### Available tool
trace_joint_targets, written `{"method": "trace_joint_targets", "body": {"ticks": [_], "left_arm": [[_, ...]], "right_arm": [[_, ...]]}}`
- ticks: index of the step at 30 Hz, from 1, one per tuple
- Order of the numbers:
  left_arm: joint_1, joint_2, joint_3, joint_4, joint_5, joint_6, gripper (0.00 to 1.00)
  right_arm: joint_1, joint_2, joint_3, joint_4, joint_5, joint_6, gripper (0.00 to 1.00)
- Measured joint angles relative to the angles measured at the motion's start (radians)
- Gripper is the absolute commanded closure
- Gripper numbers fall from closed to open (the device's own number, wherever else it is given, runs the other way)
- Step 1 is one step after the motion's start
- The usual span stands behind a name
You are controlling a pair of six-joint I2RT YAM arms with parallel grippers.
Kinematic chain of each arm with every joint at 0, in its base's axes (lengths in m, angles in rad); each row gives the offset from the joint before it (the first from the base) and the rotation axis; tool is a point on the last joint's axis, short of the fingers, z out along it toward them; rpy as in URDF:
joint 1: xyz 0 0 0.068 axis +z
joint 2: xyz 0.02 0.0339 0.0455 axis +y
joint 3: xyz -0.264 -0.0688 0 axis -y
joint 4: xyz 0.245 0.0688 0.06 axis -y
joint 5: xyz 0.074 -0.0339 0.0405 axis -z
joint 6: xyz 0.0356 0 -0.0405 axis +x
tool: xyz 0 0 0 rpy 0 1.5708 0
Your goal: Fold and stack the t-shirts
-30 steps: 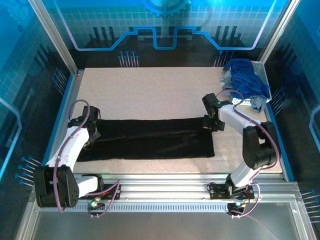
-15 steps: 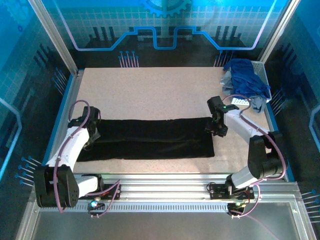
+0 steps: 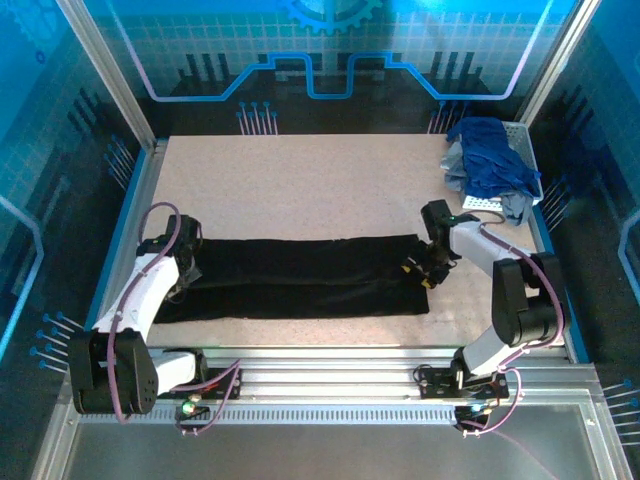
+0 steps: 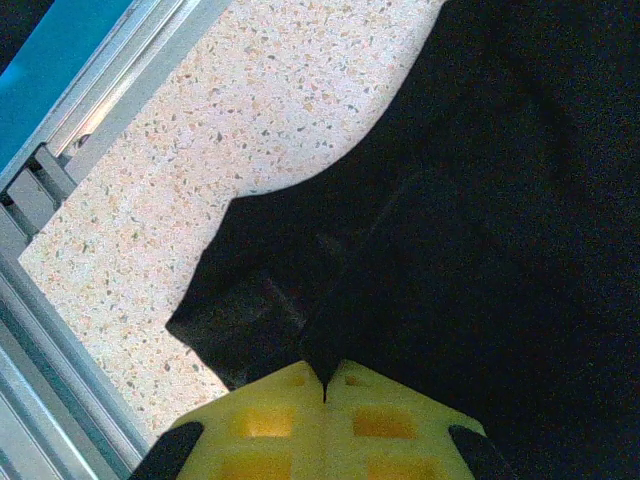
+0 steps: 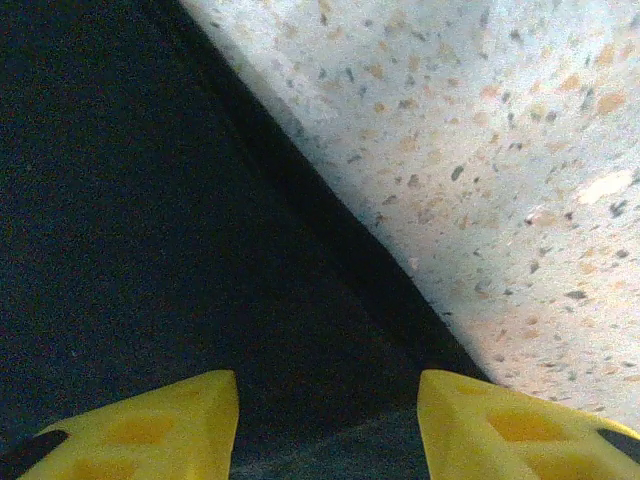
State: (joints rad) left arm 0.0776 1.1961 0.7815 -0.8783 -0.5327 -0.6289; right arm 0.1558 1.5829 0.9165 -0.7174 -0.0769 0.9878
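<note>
We are looking at the black t-shirt (image 3: 300, 275) lying as 1 long folded band across the near half of the table (image 3: 300, 190), flat on the speckled top. The left gripper (image 4: 325, 388) is hanging above its left end, the 2 yellow fingers pressing tight together with no cloth between them. The right gripper (image 5: 326, 390) is hanging just over the band's right edge (where black cloth meets bare table), its fingers standing apart and gripping nothing. In the far right corner a white basket (image 3: 522, 131) is holding a heap of royal blue t-shirts (image 3: 490, 160), with a pale grey-blue t-shirt (image 3: 512, 208) spilling over its near side, well apart from the band. Behind the band the table's far half is lying bare, while the near rail (image 3: 330, 365) is running close along its front edge.
</note>
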Motion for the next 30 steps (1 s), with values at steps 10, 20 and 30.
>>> {"method": "trace_joint_targets", "body": {"ticks": [10, 20, 30], "left_arm": [[0.0, 0.0, 0.0, 0.0, 0.006, 0.0, 1.0], [0.0, 0.0, 0.0, 0.0, 0.007, 0.0, 1.0], [-0.002, 0.0, 0.0, 0.0, 0.014, 0.0, 1.0]], "right_arm": [[-0.039, 0.004, -0.021, 0.042, -0.048, 0.078, 0.57], [-0.05, -0.061, -0.115, 0.043, -0.066, 0.138, 0.55], [-0.077, -0.021, -0.078, 0.075, -0.079, 0.152, 0.86]]}}
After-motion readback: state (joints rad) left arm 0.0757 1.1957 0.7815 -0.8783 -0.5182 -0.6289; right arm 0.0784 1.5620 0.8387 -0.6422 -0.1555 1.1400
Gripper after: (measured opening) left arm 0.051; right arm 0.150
